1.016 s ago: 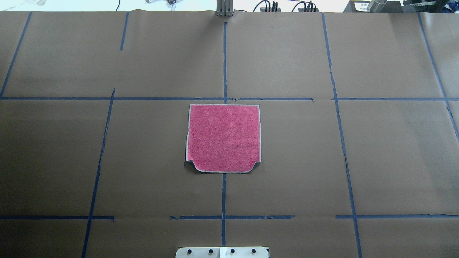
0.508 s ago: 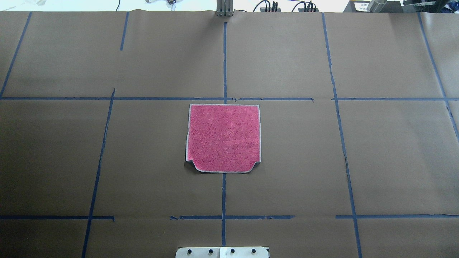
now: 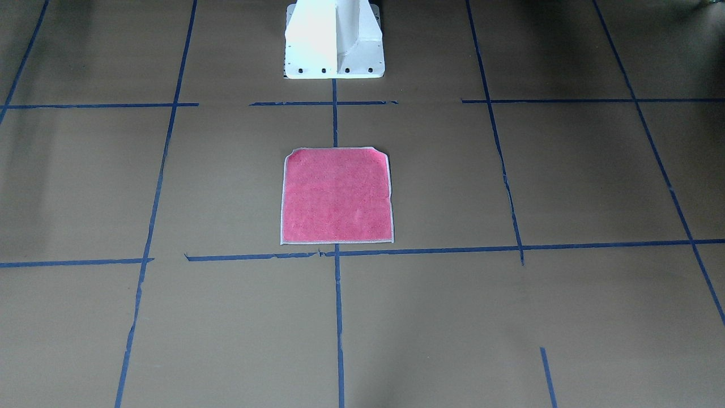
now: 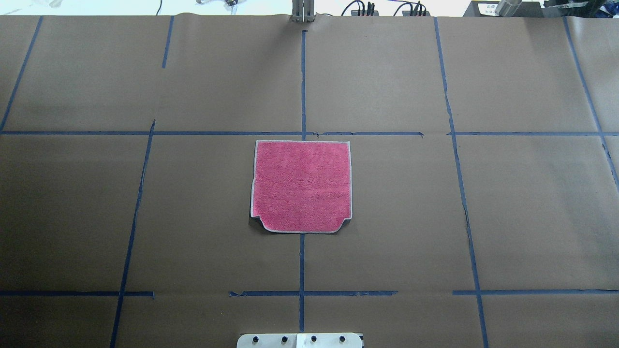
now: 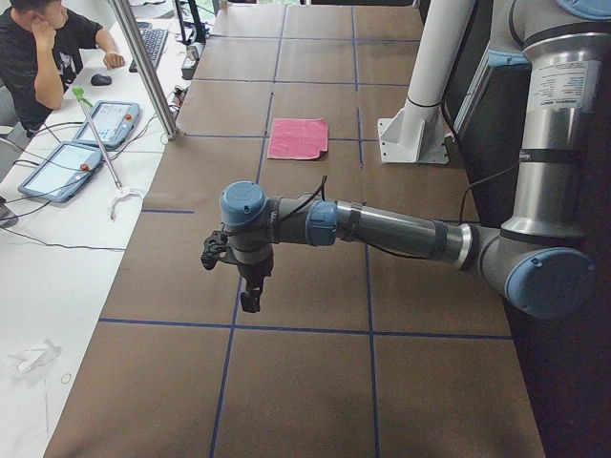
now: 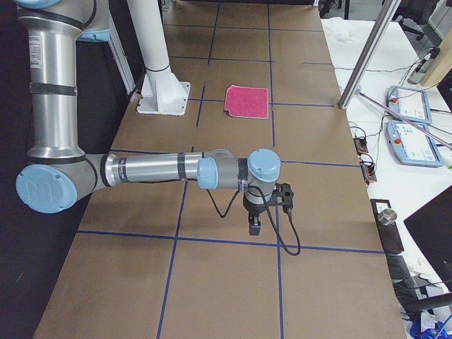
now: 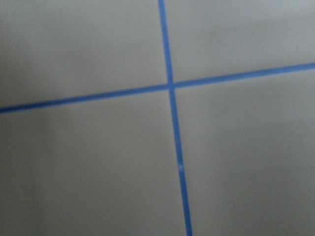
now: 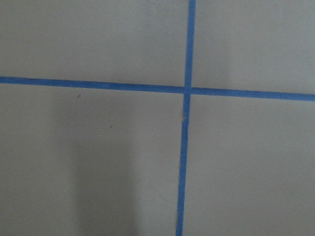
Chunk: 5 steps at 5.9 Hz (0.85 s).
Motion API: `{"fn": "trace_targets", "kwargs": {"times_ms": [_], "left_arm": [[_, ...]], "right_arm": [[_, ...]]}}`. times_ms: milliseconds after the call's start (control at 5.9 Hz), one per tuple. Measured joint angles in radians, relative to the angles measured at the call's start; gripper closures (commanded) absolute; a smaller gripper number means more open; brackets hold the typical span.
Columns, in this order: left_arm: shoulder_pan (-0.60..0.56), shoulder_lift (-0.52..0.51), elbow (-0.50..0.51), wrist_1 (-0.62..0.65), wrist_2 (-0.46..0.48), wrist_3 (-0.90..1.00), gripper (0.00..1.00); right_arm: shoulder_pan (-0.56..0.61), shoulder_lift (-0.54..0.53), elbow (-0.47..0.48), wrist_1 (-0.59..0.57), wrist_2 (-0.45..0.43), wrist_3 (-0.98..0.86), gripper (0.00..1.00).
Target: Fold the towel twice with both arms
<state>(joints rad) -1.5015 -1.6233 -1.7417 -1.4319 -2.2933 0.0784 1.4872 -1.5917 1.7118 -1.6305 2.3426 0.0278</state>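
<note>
The towel (image 4: 301,186) lies flat, pink-red side up, at the middle of the brown paper-covered table, with a pale stitched edge and its two corners nearest the robot notched in. It also shows in the front view (image 3: 336,195) and both side views (image 5: 298,138) (image 6: 247,101). The left gripper (image 5: 250,296) hangs over the table's left end, far from the towel, and I cannot tell whether it is open or shut. The right gripper (image 6: 254,226) hangs over the right end, also far from the towel, state unclear. Both wrist views show only paper and blue tape.
The white pedestal base (image 3: 334,39) stands at the robot's side of the table, behind the towel. Blue tape lines cross the paper. An operator (image 5: 48,48) sits beyond the far edge with tablets (image 5: 105,119), and a metal pole (image 5: 143,67) stands there.
</note>
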Motion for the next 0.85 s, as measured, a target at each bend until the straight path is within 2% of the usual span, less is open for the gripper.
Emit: {"fn": "trace_targets", "kwargs": {"times_ms": [339, 508, 847], "left_arm": [[0.197, -0.133, 0.004, -0.002, 0.004, -0.158, 0.0], [0.301, -0.207, 0.007, -0.001, 0.008, -0.275, 0.0], [0.476, -0.339, 0.009, 0.001, 0.012, -0.558, 0.0]], "right_arm": [[-0.097, 0.084, 0.002, -0.001, 0.025, 0.034, 0.0], [-0.166, 0.138, 0.008, 0.0, 0.025, 0.138, 0.0], [-0.349, 0.22, 0.086, 0.002, 0.002, 0.5, 0.0]]}}
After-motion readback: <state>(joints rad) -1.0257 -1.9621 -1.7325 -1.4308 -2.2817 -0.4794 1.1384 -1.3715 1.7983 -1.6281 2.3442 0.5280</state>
